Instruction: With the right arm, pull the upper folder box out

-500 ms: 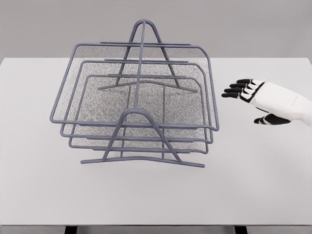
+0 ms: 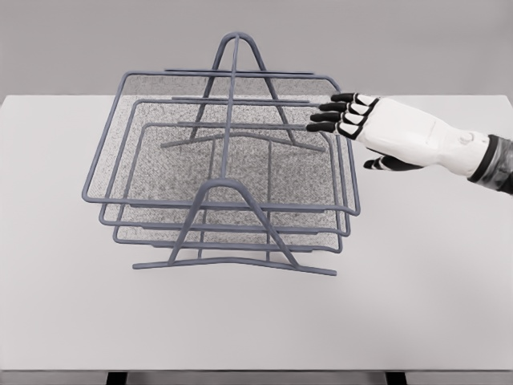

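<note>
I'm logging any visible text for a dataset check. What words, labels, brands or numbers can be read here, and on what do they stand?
None: no readable text appears anywhere in the head view.
The wire mesh tray rack carries no label or brand.
The right robot hand, fingers spread at the upper tray's right rim, shows no marking.
The white table is bare of print.

Single head view, looking down and forward.
The camera is facing the worktop (image 2: 417, 305) from fairly near; its front edge is possibly cropped.
</note>
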Action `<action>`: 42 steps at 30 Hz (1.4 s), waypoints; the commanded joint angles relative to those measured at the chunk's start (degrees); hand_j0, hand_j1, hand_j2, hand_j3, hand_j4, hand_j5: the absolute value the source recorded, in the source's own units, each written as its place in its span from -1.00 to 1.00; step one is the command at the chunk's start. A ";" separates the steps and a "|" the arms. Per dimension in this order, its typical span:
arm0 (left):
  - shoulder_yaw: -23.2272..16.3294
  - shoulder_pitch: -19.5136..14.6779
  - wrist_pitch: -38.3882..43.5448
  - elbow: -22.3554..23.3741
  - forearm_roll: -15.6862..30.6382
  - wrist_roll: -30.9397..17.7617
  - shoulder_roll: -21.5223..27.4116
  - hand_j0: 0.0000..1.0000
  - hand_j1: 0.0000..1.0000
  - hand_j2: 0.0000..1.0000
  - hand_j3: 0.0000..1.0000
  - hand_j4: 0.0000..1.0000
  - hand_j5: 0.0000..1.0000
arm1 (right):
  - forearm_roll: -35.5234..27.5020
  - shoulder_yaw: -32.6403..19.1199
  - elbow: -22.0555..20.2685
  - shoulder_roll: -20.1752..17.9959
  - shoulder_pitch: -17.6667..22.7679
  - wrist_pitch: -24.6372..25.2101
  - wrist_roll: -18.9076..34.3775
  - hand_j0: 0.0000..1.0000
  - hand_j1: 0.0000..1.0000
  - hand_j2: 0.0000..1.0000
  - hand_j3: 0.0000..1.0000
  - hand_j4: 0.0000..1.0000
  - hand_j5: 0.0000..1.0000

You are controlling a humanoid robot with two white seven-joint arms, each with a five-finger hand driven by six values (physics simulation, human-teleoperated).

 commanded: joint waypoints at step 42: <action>0.00 0.00 0.00 0.00 -0.01 -0.01 0.00 1.00 1.00 1.00 1.00 1.00 1.00 | 0.66 -0.62 1.96 -29.79 5.18 0.07 -0.19 1.00 1.00 1.00 1.00 1.00 1.00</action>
